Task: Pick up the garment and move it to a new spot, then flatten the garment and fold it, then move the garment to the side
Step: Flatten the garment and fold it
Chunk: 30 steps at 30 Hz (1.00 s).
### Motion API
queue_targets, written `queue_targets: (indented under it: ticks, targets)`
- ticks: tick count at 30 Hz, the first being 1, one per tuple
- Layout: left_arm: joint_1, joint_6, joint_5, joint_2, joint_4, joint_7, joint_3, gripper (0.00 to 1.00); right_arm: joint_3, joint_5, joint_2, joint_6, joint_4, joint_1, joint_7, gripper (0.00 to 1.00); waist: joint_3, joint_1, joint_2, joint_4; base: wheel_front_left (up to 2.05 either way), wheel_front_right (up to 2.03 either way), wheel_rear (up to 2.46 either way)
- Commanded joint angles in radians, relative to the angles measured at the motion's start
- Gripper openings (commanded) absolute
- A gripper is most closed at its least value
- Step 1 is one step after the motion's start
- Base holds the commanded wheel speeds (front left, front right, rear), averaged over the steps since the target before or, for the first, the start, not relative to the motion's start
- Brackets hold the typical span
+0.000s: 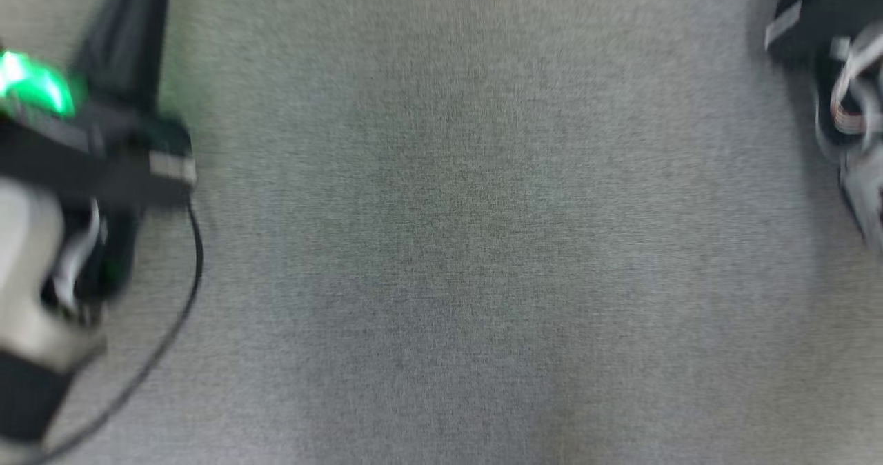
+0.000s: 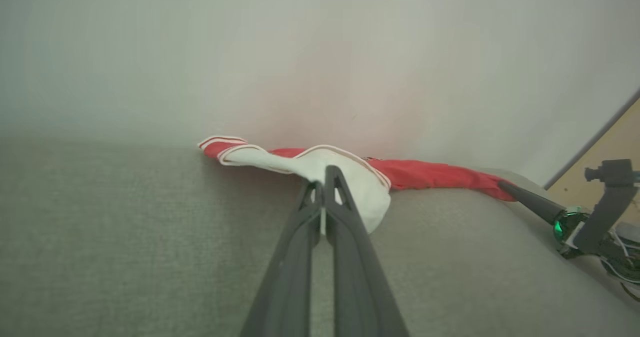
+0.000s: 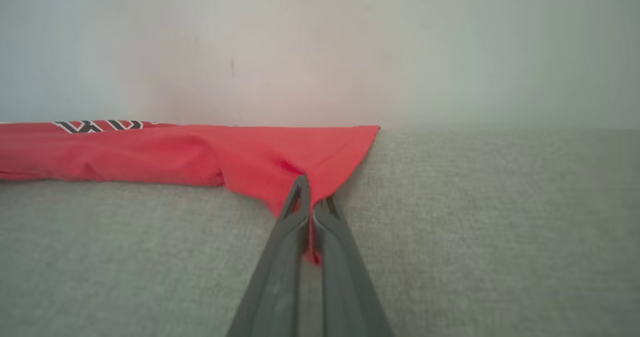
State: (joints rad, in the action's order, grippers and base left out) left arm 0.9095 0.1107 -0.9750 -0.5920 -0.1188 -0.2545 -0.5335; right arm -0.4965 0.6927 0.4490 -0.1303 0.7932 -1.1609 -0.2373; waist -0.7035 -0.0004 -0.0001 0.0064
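From the head view you get a blurred look down on the grey woven counter [image 1: 469, 244]. The left arm [image 1: 41, 175] is at the left edge with a green light [image 1: 31, 82] on it and a thin black cable [image 1: 186, 292] curving below. The right arm [image 1: 848, 85] is in the upper right corner. The blur is too heavy here for you to judge how the fingers stand.

The left wrist view is where you find the garment [image 2: 435, 174]. It is red with a white panel [image 2: 350, 177] edged in thin piping. It lies stretched in a long strip along the far edge of the counter, against the pale wall [image 2: 320, 52]. Your left claw [image 2: 322, 177] has its two dark fingers pressed together, with a sliver of the white panel pinched between them near the tips. This view also gives you the other arm from the side. The right claw [image 2: 502, 184] meets the red far end of the strip, with a green light behind it.

The right wrist view shows you that end up close. The right claw's fingers are clamped on a red corner of the garment, and a small tag of red cloth pokes out between them lower down. The fabric runs off to the left of that view along the wall. A black-and-white patterned band [image 3: 97, 125] on its upper edge is clear in this view.
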Motion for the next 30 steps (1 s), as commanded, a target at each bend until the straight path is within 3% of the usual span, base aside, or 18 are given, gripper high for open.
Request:
queue_targets:
  ticks: [1, 9, 13, 22, 25, 28, 30]
  targets:
    - [-0.031, -0.009, -0.009, -0.013, 0.028, -0.003, 0.008, 0.00, -0.031, 0.018, 0.007, -0.001, 0.020, 0.107, 0.018, 0.00, 0.098, 0.0004, 0.0001, -0.001, 0.00, 0.00, 0.00]
    - [-0.376, -0.126, -0.040, -0.110, 0.252, -0.008, 0.031, 0.00, -0.124, 0.219, 0.180, -0.001, -0.192, 0.355, -0.011, 0.00, 0.214, 0.0004, 0.0001, -0.001, 0.00, 0.00, 0.00]
    - [-0.515, -0.148, -0.047, -0.121, 0.319, -0.010, 0.039, 0.00, -0.109, 0.246, 0.228, 0.000, -0.256, 0.479, -0.028, 0.00, 0.270, 0.0004, 0.0001, -0.001, 0.00, 0.00, 0.00]
    - [-0.792, -0.154, -0.155, -0.107, 0.458, -0.010, 0.042, 0.00, 0.081, 0.191, 0.234, 0.000, -0.408, 0.790, -0.028, 0.00, 0.392, 0.0004, 0.0001, -0.015, 0.00, 0.00, 0.00]
    - [-0.873, -0.136, -0.210, -0.143, 0.513, -0.004, 0.052, 0.00, 0.133, 0.165, 0.230, 0.000, -0.439, 0.905, -0.029, 0.00, 0.432, 0.0004, 0.0001, -0.006, 0.00, 0.00, 0.00]
    - [-0.956, -0.162, -0.232, -0.191, 0.574, 0.008, 0.056, 0.00, 0.197, 0.138, 0.235, 0.000, -0.483, 1.046, -0.029, 0.00, 0.477, 0.0004, 0.0001, 0.000, 0.00, 0.00, 0.00]
    - [-0.982, -0.185, -0.239, -0.190, 0.599, 0.006, 0.063, 0.00, 0.205, 0.137, 0.236, 0.000, -0.508, 1.114, -0.029, 0.00, 0.492, 0.0004, 0.0001, -0.001, 0.00, 0.00, 0.00]
